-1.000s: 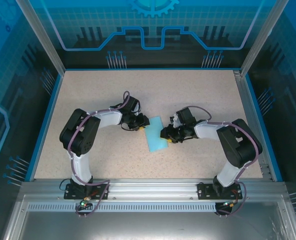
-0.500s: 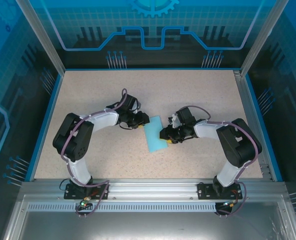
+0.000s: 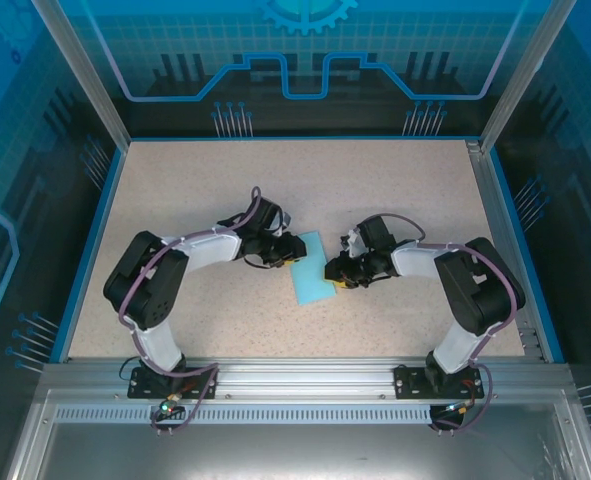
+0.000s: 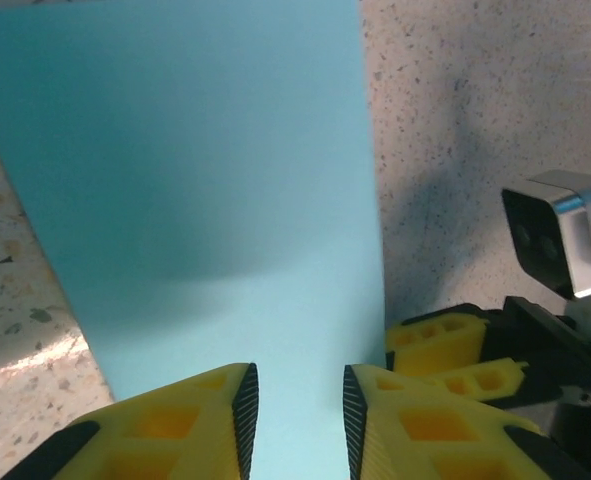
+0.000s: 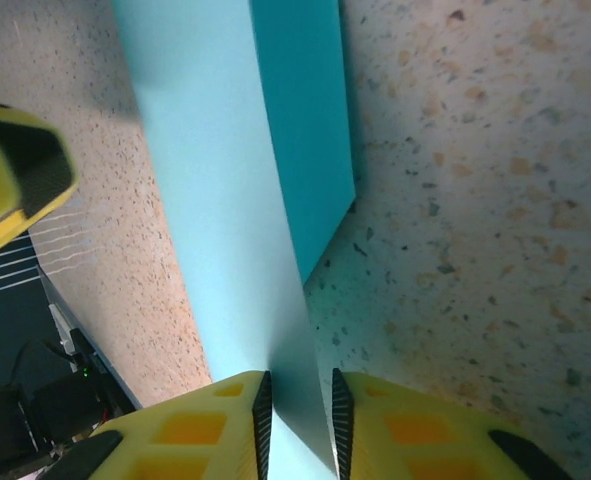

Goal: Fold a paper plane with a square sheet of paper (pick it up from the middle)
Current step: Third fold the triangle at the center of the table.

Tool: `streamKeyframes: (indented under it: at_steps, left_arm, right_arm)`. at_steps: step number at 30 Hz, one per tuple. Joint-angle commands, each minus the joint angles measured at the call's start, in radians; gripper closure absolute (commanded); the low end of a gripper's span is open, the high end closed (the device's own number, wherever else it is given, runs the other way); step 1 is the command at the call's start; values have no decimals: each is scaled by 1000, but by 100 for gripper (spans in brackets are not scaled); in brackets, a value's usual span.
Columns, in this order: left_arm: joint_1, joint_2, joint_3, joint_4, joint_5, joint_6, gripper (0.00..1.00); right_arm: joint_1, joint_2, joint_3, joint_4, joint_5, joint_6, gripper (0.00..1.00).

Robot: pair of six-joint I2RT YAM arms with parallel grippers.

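Note:
The square sheet of paper, light blue, lies on the speckled table as a narrow upright strip between my two grippers. My left gripper sits at the strip's upper left edge. In the left wrist view its yellow fingers stand open just above the flat paper. My right gripper is at the strip's right edge. In the right wrist view a raised flap of the paper runs into the narrow gap between its jaws, which stand slightly apart. The paper plane is out of view.
The table is beige and speckled, bounded by a blue rim and aluminium posts. The two grippers are close together: the right gripper's fingers show in the left wrist view, and a left fingertip shows in the right wrist view.
My left gripper has slid right onto the paper's upper left edge. The right gripper's jaws have narrowed around the raised flap, and it has barely shifted.

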Motion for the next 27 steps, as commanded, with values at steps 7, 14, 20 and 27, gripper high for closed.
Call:
streamKeyframes:
  at_steps: [7,14,20,27]
  left_arm:
    - [-3,110,34,29,-3,-14,73]
    - [-1,174,124,-48,-25,109,77]
    - [0,183,157,-82,-18,203,78]
    - [0,131,144,-98,7,242,75]
  right_arm:
    - [-12,-8,-45,67,-42,47,81]
    - [7,-16,-60,118,-32,103,80]
    - [10,-5,-50,140,-26,130,76]
    - [0,29,-6,131,-24,136,72]
